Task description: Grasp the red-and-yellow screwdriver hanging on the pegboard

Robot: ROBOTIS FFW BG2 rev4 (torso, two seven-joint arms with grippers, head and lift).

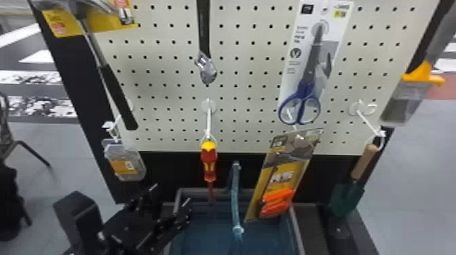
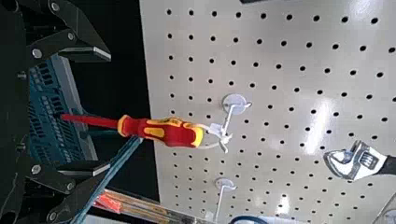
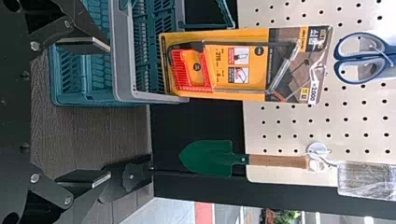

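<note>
Gaping wide, the left end effector (image 1: 171, 195) hangs near the screwdriver (image 1: 209, 157); the right end effector (image 3: 110, 112) is open too.

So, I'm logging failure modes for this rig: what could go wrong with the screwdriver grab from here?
The open left gripper seems lined up with the shaft of the red-and-yellow screwdriver, its handle beyond the fingertips, so closing now might pinch only the thin shaft.
The white loop is on the hook; a straight downward pull could snag it.
The basket handle passes close by one finger and might get caught.
</note>
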